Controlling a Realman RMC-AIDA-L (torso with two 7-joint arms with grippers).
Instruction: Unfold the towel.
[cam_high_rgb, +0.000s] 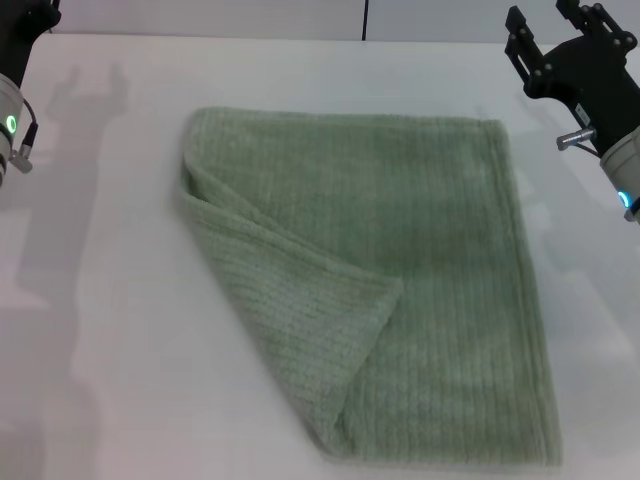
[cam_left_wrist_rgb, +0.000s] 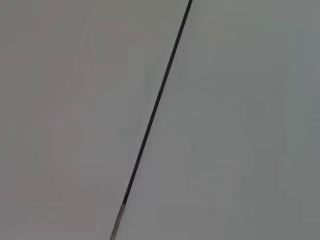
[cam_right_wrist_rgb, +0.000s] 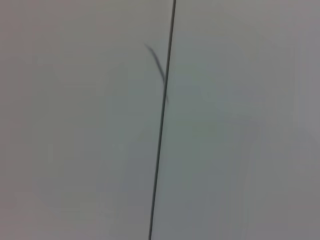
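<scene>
While the towel (cam_high_rgb: 400, 300) is lying flat on the white table (cam_high_rgb: 110, 330), near the middle of the head view and somewhat toward the robot's right, both arms are hanging high and off to the sides, well apart from the cloth. One flap of the towel, on its left side, is lying doubled over the rest: a triangular fold is running from the far-left corner down to the near edge, with its tip pointing toward the cloth's centre. The ribbed stripes on that flap are running at a slant to those of the layer beneath. The far edge and the right-hand hem are lying straight and smooth.

The left gripper (cam_high_rgb: 20, 40) is showing only as a dark body at the far-left corner of the head view, with a green light glowing on the wrist; its fingers are cut off by the frame, so I cannot tell how the jaws are standing. The right gripper (cam_high_rgb: 555, 35) is hovering above the far-right corner of the table, beyond the towel's far-right corner, its two black fingers (cam_high_rgb: 520, 45) spread apart with nothing between them.

Nothing is resting on the towel or lying between it and either gripper. Both wrist views are facing a plain pale wall (cam_left_wrist_rgb: 240, 120) crossed by a thin dark seam (cam_left_wrist_rgb: 155, 105); neither is showing the cloth.
</scene>
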